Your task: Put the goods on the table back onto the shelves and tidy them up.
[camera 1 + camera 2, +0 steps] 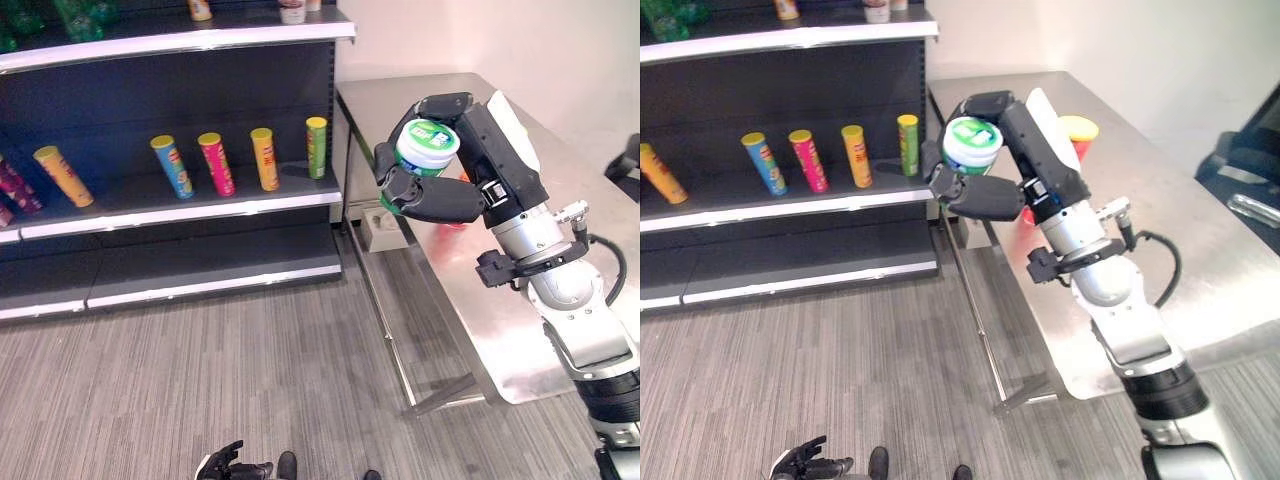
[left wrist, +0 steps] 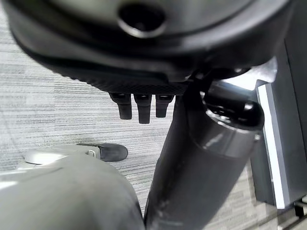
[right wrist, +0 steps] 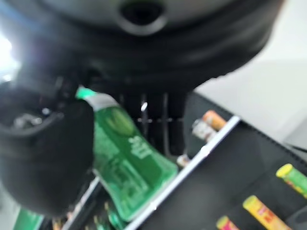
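In the left eye view, the dark right hand point(image 1: 440, 165) holds a green cylindrical can with a white lid point(image 1: 424, 150) in the air, above the near edge of the steel table point(image 1: 560, 300) and beside the black shelf unit with silver edge strips point(image 1: 180, 205); the fingers and thumb are curled around the body of the can, just under the lid. The can stands nearly upright, its long axis close to vertical and the lid pointing up. Four slim snack tubes, blue, pink, orange and green point(image 1: 235, 160), stand in a row on the middle shelf, and a yellow tube point(image 1: 62, 175) leans further to the left. I judge the can to be light and stiff, with a smooth and maybe slippery wall, so a grip around the middle of the body seems safer than on the lid. In the right eye view, a red cup with a yellow rim point(image 1: 1078, 135) stands on the table behind the hand. The left hand point(image 1: 810, 463) hangs low over the grey striped floor point(image 1: 840, 380). In the left wrist view, its fingers point(image 2: 144, 108) hang relaxed and hold nothing. In the right wrist view, the green body of the can lies pressed between thumb and fingers point(image 3: 153, 112), and the shelves are beyond.
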`<state>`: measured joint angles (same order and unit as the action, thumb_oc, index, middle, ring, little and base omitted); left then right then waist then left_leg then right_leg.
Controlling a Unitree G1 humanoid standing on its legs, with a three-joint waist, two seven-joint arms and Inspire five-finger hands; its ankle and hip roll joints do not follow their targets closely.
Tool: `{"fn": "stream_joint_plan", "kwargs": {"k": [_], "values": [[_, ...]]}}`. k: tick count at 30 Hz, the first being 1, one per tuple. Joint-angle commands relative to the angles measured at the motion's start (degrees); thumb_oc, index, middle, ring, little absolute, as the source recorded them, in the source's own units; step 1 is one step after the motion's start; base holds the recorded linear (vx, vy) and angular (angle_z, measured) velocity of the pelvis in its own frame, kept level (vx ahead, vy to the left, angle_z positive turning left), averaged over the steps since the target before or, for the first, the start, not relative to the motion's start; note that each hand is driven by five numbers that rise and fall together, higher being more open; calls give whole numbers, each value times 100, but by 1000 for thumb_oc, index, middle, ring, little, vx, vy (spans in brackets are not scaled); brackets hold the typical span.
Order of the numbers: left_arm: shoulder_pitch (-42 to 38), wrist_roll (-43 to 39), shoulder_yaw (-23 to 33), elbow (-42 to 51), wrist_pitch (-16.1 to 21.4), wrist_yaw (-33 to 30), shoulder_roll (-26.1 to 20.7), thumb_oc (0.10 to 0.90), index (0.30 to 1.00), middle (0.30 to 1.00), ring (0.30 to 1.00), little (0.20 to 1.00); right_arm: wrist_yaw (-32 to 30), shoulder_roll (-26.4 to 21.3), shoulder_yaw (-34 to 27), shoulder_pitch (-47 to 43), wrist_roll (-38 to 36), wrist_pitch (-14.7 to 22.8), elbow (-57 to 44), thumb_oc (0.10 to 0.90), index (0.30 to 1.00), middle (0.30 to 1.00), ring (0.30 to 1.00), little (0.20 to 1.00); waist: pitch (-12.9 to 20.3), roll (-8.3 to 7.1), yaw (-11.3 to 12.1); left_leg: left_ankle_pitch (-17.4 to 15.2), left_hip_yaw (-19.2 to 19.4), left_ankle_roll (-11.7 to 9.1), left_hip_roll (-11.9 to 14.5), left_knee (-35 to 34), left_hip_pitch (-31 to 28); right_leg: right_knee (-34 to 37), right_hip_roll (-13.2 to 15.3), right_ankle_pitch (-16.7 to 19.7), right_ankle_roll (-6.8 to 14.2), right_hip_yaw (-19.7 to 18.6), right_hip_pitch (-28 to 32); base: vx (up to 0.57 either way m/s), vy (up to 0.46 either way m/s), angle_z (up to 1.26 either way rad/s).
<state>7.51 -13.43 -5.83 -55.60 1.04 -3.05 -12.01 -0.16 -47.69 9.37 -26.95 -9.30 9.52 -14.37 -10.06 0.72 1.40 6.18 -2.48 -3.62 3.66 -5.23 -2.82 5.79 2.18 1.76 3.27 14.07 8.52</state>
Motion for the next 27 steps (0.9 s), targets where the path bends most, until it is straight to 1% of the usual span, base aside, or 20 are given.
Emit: {"fn": "stream_joint_plan", "kwargs": {"k": [1, 4, 6, 8, 9, 10, 11, 12, 13, 14, 15, 17, 19, 21, 22, 23, 24, 25, 26, 27], "values": [[-380, 14, -170, -135, 164, -113, -253, 800, 900, 900, 900, 900, -268, 3, -208, -787, -162, 415, -204, 400, 300, 300, 300, 300, 66, -92, 152, -480, 130, -405, 328, 176, -452, -79, -65, -595, 151, -119, 121, -61, -80, 19], [-448, -35, -203, -77, 190, -145, -280, 800, 900, 900, 900, 900, -350, -93, -174, -915, -156, 422, -68, 400, 300, 300, 300, 300, -71, -130, 186, -542, 92, -464, 293, 848, -53, -79, 14, -607, 113, 72, 141, -74, -56, 30], [-488, -128, -247, 30, 222, -148, -261, 800, 900, 900, 900, 900, -452, -204, -213, -1000, -116, 409, 106, 400, 300, 300, 300, 300, -254, -117, 201, -491, 191, -520, 247, 1570, 401, -79, 88, -625, 89, 239, 220, -87, 23, 61], [-474, -238, -258, 144, 217, -148, -230, 800, 900, 900, 900, 900, -508, -214, -288, -930, -152, 366, 208, 400, 300, 300, 300, 300, -282, -65, 195, -383, 303, -519, 440, 1334, 544, -79, 135, -661, 127, 374, 267, 10, 129, 75], [-468, -263, -254, 84, 210, -182, -217, 800, 900, 900, 900, 900, -561, -251, -259, -973, -119, 321, 298, 400, 300, 300, 300, 300, -259, -11, 226, -23, 223, -567, 627, 769, 695, -79, 207, -632, 245, 406, 215, 121, 200, 36], [-482, -265, -251, 26, 214, -202, -214, 800, 900, 900, 900, 900, -569, -224, -216, -977, -129, 302, 347, 400, 300, 300, 300, 300, -231, -18, 240, 146, 206, -615, 702, 539, 825, -79, 260, -644, 305, 395, 182, 104, 164, 28], [-482, -265, -250, 25, 215, -202, -214, 800, 900, 900, 900, 900, -569, -223, -215, -978, -129, 303, 347, 400, 300, 300, 300, 300, -229, -19, 241, 149, 207, -615, 702, 535, 825, -79, 260, -644, 305, 394, 179, 210, 221, 38], [-399, -242, -216, 127, 238, -246, -252, 800, 900, 900, 900, 900, -570, -245, -222, -916, -121, 277, 420, 400, 300, 300, 300, 300, -153, 19, 273, 337, 270, -724, 803, 137, 1031, -79, 358, -774, 415, 284, 258, 216, 243, 38], [-414, -232, -202, 106, 221, -235, -273, 800, 900, 900, 900, 900, -588, -272, -246, -875, -77, 239, 435, 400, 300, 300, 300, 300, -115, 40, 242, 391, 620, -745, 894, 61, 1046, -79, 398, -791, 447, 279, 277, 472, 567, 5], [-435, -123, -236, 215, 216, -170, -320, 800, 900, 900, 900, 900, -601, -265, -548, -494, 15, 165, 372, 400, 300, 300, 300, 300, 30, 106, 244, 521, 1284, -655, 888, 91, 998, -79, 550, -835, 557, 369, 445, 508, 624, -21], [-415, -67, -242, 131, 210, -184, -321, 800, 900, 900, 900, 900, -588, -141, -605, -381, 78, 119, 363, 400, 300, 300, 300, 300, 137, 70, 261, 354, 1205, -510, 674, 203, 931, -79, 851, -728, 659, 408, 610, 558, 660, -37], [-402, 28, -245, 95, 198, -162, -418, 800, 900, 900, 900, 900, -567, -9, -636, -330, 121, 90, 375, 400, 300, 300, 300, 300, 184, -47, 302, 33, 1243, -261, 420, 406, 860, -219, 1240, -486, 783, 353, 653, 305, 399, 2], [-416, 48, -199, 173, 192, -177, -532, 800, 900, 900, 900, 900, -605, 45, -631, -337, 225, 58, 447, 400, 300, 300, 300, 300, 134, -80, 333, -209, 1305, -19, 153, 524, 777, -966, 1678, -145, 826, 190, 315, 164, 396, 14], [-422, 39, -128, 206, 181, -187, -614, 800, 900, 900, 900, 900, -684, 61, -583, -472, 322, 29, 508, 400, 300, 300, 300, 300, 71, -24, 380, -320, 1396, 209, -100, 445, 608, -1655, 2031, 348, 735, 191, -157, 131, 460, -16], [-436, 77, -85, 177, 174, -179, -666, 800, 900, 900, 900, 900, -693, 95, -699, -384, 294, 16, 498, 400, 300, 300, 300, 300, 2, 13, 312, -339, 1381, 287, -211, 319, 478, -2081, 2038, 458, 651, 50, -383, 153, 457, -13], [-428, 84, -95, 222, 165, -168, -682, 800, 900, 900, 900, 900, -743, 105, -824, -264, 288, 25, 506, 400, 300, 300, 300, 300, -55, 66, 188, -351, 1277, 338, -280, 197, 351, -2442, 1757, 342, 590, -267, -604, 101, 291, -15], [-430, 84, -99, 224, 163, -168, -684, 800, 900, 900, 900, 900, -741, 104, -833, -255, 289, 22, 499, 400, 300, 300, 300, 300, -36, 72, 212, -335, 1295, 338, -268, 188, 372, -2460, 1746, 348, 581, -292, -651, 206, 328, 17], [-515, 141, -74, 192, 146, -94, -728, 800, 900, 900, 900, 900, -799, -7, -1130, -44, 300, 63, 482, 400, 300, 300, 300, 300, -138, 207, -59, -375, 1006, 400, -361, 23, 162, -2842, 997, -284, 437, -766, -1251, 197, 243, 39], [-527, 145, -50, 156, 132, -99, -715, 800, 900, 900, 900, 900, -838, -12, -1241, -2, 282, 76, 453, 400, 300, 300, 300, 300, -147, 236, -96, -399, 953, 406, -385, 23, 118, -2806, 851, -395, 394, -775, -1380, 208, 238, 53], [-531, 146, -57, 153, 133, -99, -716, 800, 900, 900, 900, 900, -836, -12, -1257, 15, 282, 73, 441, 400, 300, 300, 300, 300, -146, 235, -98, -408, 942, 399, -383, 23, 114, -2828, 851, -419, 387, -764, -1381, 201, 120, 85]]}}
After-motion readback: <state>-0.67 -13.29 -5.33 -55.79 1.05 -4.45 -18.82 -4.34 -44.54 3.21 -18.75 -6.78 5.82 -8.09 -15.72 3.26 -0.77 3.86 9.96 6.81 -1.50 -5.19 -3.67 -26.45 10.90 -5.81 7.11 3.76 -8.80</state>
